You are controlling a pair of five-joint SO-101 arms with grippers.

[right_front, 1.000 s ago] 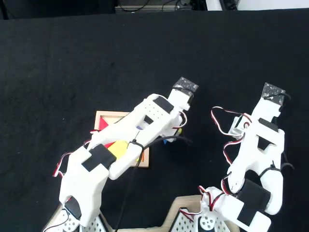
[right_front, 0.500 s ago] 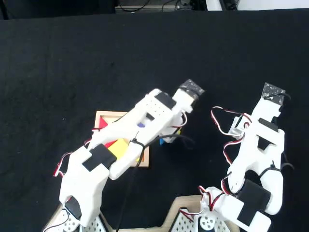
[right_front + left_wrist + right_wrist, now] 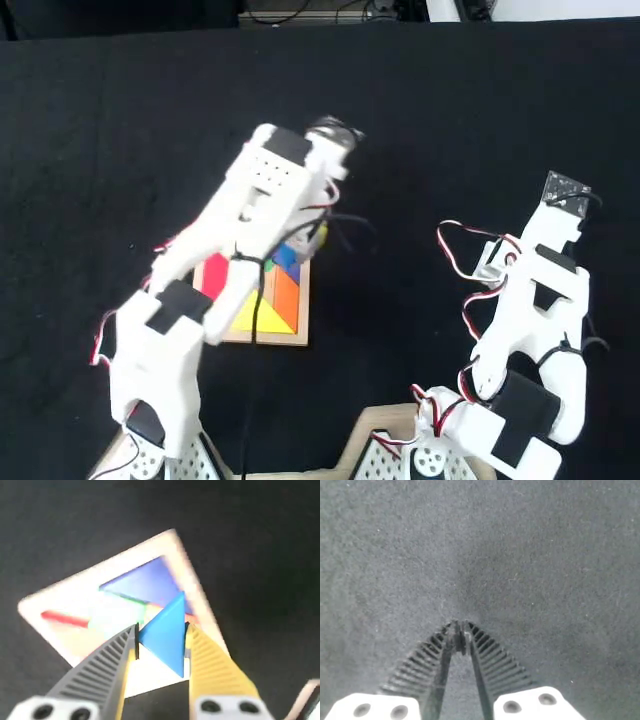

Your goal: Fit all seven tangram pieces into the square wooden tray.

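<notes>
One: Quick, what's the left gripper (image 3: 161, 629) got?
Two: It's clamped on a blue triangular tangram piece (image 3: 165, 635), held up above the tray. Long edge flat vs. the yellow finger (image 3: 210, 670), square corner butted on the grey finger (image 3: 105, 665). That long edge runs along the fingers' length, w/ one sharp tip aimed out past them.
One: And the tray, re: the gripper?
Two: Square wooden tray (image 3: 186, 570) lies just beyond and under the piece, seen corner-on, so its sides sit diagonal to the fingers. High view agrees: the left arm (image 3: 250, 220) hangs over the tray's far half.
One: Free slot?
Two: Pale patch of tray floor close to the fingertips, prob. the gap, but too blurred to swear. Past it there's a violet-blue piece (image 3: 145, 582), and a thin red sliver (image 3: 62, 618) off to one side. In the high view a yellow triangle (image 3: 262, 312) and an orange piece (image 3: 288, 295) are seated toward the arm bases, w/ a pink-red piece (image 3: 213, 275) beside them.
One: So the next move turns on?
Two: My guess is a wrist twist to square the long edge w/ a slot edge, then lower.
One: Right arm (image 3: 530, 300)?
Two: Well apart, over the bare black table (image 3: 545, 540). Right gripper (image 3: 460, 632) is pinched closed w/ nothing in it. Left is nearer by far.
</notes>
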